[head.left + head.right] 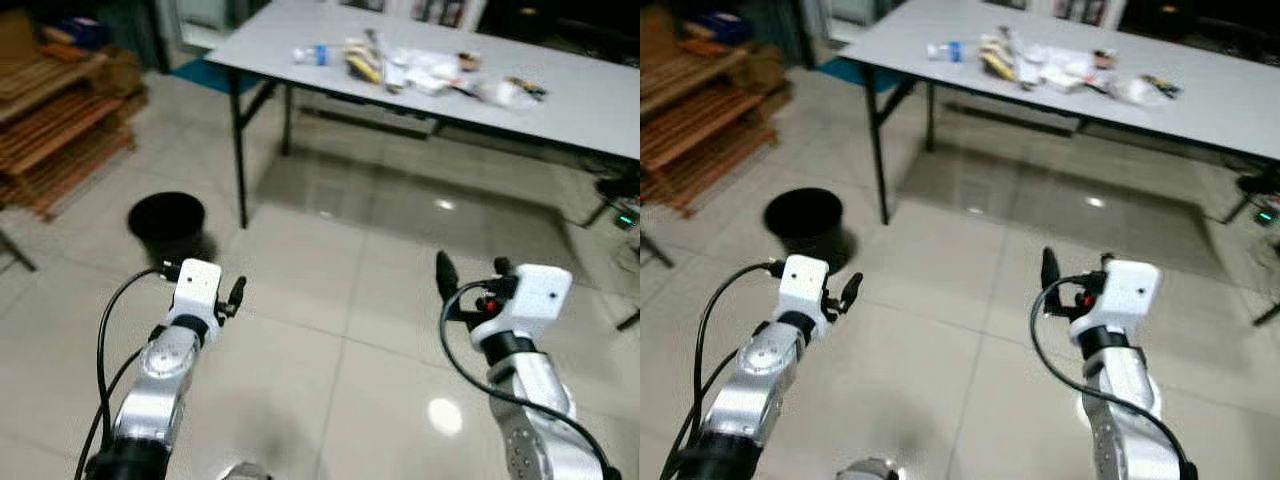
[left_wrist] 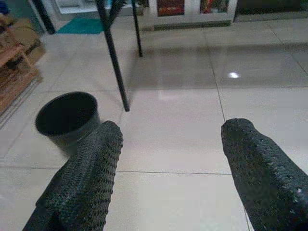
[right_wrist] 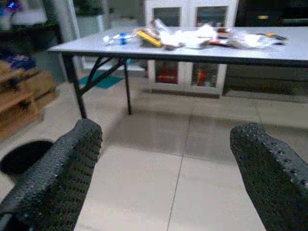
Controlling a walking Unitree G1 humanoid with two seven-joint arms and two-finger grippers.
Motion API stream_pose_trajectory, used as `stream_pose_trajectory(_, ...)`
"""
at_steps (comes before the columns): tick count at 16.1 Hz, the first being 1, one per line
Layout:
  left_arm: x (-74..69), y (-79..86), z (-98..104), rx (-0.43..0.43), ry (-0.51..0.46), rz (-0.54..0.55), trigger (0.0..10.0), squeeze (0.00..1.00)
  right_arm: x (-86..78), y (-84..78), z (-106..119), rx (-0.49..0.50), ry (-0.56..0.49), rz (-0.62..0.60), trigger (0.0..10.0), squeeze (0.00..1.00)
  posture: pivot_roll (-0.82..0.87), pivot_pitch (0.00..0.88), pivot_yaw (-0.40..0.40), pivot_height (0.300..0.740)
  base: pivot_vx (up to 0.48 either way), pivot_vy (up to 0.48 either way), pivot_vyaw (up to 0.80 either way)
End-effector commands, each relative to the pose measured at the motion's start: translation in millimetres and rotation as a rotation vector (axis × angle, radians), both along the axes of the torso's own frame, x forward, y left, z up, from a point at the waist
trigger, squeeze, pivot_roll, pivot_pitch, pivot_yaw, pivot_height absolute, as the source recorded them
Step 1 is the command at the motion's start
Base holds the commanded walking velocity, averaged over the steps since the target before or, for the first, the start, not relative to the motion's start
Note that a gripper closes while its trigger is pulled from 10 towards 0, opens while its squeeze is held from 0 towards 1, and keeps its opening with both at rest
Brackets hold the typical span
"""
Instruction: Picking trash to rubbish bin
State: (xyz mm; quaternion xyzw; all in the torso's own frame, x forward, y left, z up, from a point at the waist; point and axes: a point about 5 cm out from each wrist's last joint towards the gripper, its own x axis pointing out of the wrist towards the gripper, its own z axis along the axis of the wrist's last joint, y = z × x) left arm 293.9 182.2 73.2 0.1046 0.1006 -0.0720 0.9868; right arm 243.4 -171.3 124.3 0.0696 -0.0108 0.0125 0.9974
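Observation:
Several pieces of trash point(image 1: 415, 70) lie in a heap on a white table point(image 1: 600, 105) ahead, among them a plastic bottle point(image 1: 312, 54) with a blue label and crumpled wrappers. A black rubbish bin point(image 1: 167, 224) stands on the floor left of the table's front leg. Both arms are raised in front of me, well short of the table. My left gripper point(image 2: 168, 159) is open, with the bin beyond its fingers. My right gripper point(image 3: 168, 163) is open too, facing the table and the trash point(image 3: 192, 37). Nothing is held.
A slatted wooden rack stands at the left. Black table legs point(image 1: 238, 150) stand between the bin and the space under the table. A chair base point(image 1: 620, 205) shows at the right edge. Pale tiled floor point(image 1: 330, 300) lies between me and the table.

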Motion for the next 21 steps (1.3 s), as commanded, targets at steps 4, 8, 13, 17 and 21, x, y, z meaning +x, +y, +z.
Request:
stream_pose_trajectory(4,-3.0,7.4,12,0.065,-0.025,-0.005,10.0,0.0,2.9,12.4,-6,-0.04,0.005,0.046,10.0,0.0,0.32,0.14,-0.124,0.74,0.0,0.0,0.0)
stream_pose_trajectory(8,-0.6,-22.8,18,0.048,-0.043,-0.085,10.0,0.0,2.9,-4.6,1,-0.019,-0.044,-0.045,10.0,0.0,0.3,0.114,-0.081,0.74,0.0,0.0,0.0)
stream_pose_trajectory(13,4.8,-15.7,16,0.067,0.014,-0.097,10.0,0.0,-2.2,-2.2,4,-0.052,-0.077,-0.102,10.0,0.0,0.26,0.104,-0.046,0.74,0.0,0.0,0.0)
stream_pose_trajectory(17,-8.1,-5.0,6,0.069,0.043,-0.016,10.0,0.0,2.3,2.2,-5,-0.045,-0.056,-0.082,10.0,0.0,0.3,0.102,-0.092,0.74,0.0,0.0,0.0)
stream_pose_trajectory(21,-10.0,-14.4,2,0.077,0.056,-0.079,10.0,0.0,3.0,-3.0,-7,-0.034,-0.047,-0.112,10.0,0.0,0.3,0.096,-0.072,0.74,0.0,0.0,-0.28)
